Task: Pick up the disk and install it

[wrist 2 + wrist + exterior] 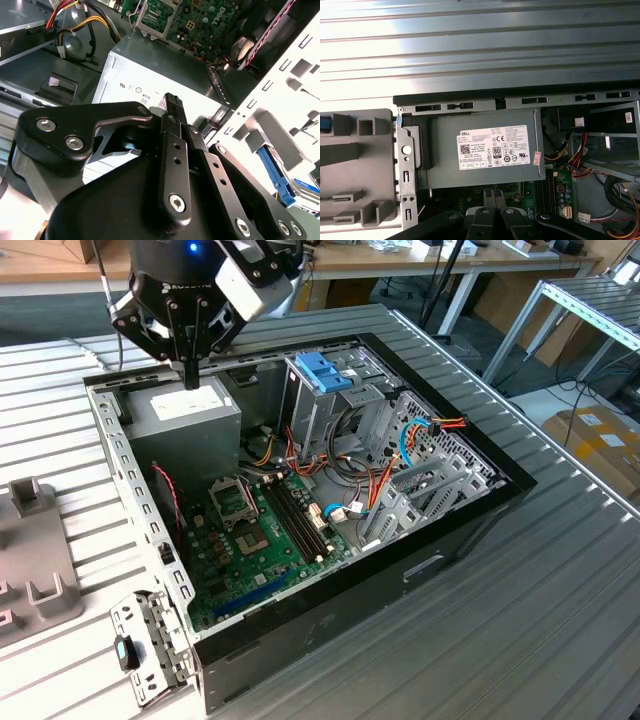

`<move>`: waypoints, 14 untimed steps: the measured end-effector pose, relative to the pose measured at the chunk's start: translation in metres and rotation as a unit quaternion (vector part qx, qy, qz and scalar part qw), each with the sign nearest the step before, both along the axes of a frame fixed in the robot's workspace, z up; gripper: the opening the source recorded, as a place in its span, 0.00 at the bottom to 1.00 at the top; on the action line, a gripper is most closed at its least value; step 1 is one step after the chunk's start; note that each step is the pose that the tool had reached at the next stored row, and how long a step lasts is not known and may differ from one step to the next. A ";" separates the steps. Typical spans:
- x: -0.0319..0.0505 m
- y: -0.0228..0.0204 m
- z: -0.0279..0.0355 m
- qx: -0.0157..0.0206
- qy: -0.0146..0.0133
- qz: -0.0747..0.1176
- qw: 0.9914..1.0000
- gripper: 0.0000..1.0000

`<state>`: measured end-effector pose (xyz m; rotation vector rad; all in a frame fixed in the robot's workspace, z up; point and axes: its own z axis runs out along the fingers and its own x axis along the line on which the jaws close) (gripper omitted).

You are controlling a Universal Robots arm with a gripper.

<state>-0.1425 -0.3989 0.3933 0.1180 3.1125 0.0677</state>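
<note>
My gripper [190,375] is closed, its two black fingers pressed together with nothing between them. It points down just above the grey power supply [185,415] in the rear corner of an open desktop computer case [400,580]; I cannot tell whether the tips touch the supply's lid. In the first wrist view the fingertips [492,194] sit near the supply's white label. Beside the supply lies the green motherboard [250,540], and past it stands a tall metal drive cage [310,405] topped by a blue clip [325,370]. The disk [276,175] lies outside the case, beyond its perforated end wall: I see only one blue rail of its carrier there. It rests at a grey moulded fixture [40,580] on the ribbed metal table [560,620], well apart from the gripper.
</note>
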 end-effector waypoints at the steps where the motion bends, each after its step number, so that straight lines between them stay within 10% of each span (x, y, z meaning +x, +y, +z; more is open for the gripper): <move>1: -0.0004 0.0000 0.0000 0.000 0.000 0.000 1.000 0.11; 14: -0.0050 0.0000 0.0000 0.000 0.000 0.000 1.000 0.11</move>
